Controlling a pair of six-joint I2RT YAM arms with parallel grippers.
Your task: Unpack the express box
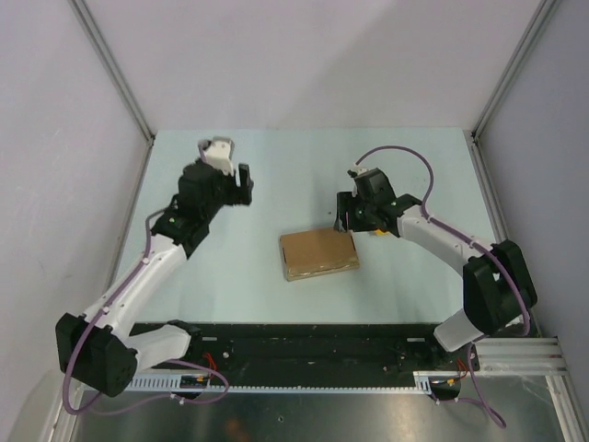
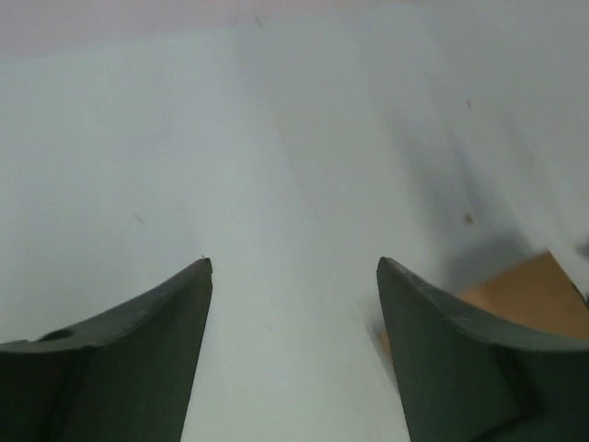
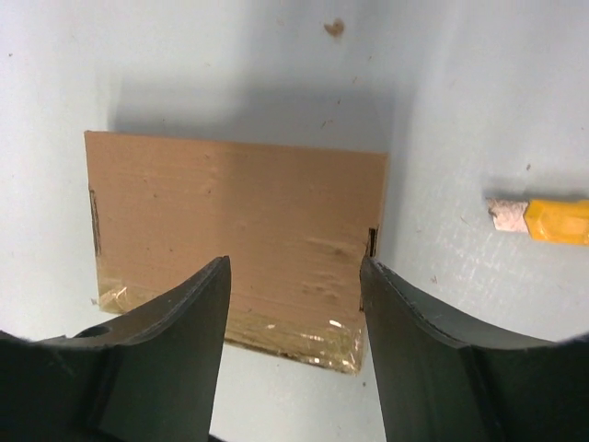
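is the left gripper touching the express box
Apart. The top external view shows bare table between the left gripper and the express box.

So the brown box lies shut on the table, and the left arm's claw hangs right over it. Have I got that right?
Not quite: it is the right gripper that hangs over the shut express box, as the top external view shows. The left gripper is off to the side.

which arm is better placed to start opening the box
Right. The right tool hangs open over the box, with its fingertips just above the cardboard. The left tool is open over bare table, off to the box's side.
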